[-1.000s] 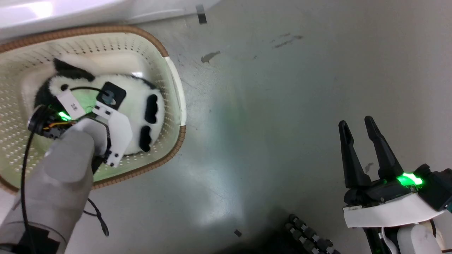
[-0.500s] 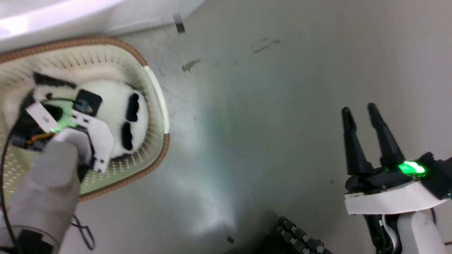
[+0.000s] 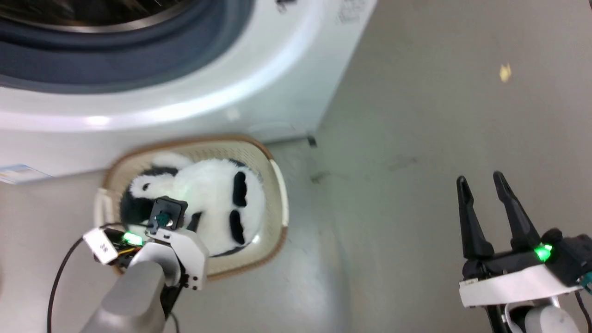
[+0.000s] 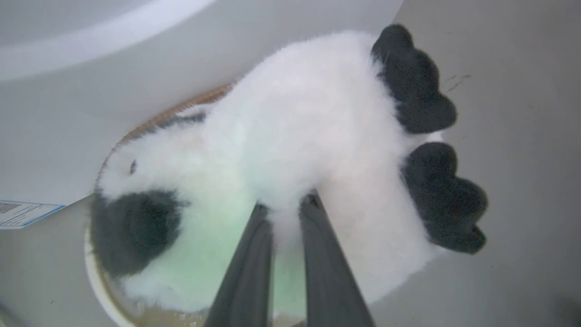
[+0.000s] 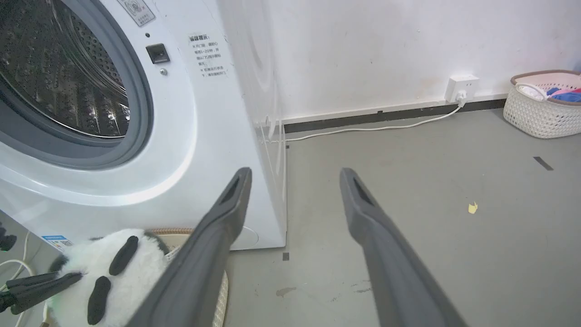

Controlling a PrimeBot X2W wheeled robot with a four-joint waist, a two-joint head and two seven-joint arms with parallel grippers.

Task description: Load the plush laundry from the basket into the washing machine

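Note:
The plush laundry [image 3: 208, 203], a fluffy white panda-like toy with black limbs, lies over the cream basket [image 3: 276, 203] on the floor in front of the washing machine [image 3: 194, 101]. My left gripper [image 4: 286, 206] is shut on a tuft of its white fur, and the plush [image 4: 317, 118] spreads over the basket rim [image 4: 181, 106]. My right gripper [image 3: 481, 181] stands open and empty over bare floor at the lower right. In the right wrist view the washing machine's round opening [image 5: 59, 68] shows its steel drum, with the plush [image 5: 118, 272] low at the left.
A second basket [image 5: 540, 109] with coloured clothes stands by the far wall. A wall socket [image 5: 460, 88] and a white cable run along the skirting. A yellow scrap [image 5: 472, 208] lies on the grey floor to the right of the washing machine.
My left gripper has shut on the plush's fur. The head camera has swung up, so the washing machine's opening has come into view. The right gripper stays open.

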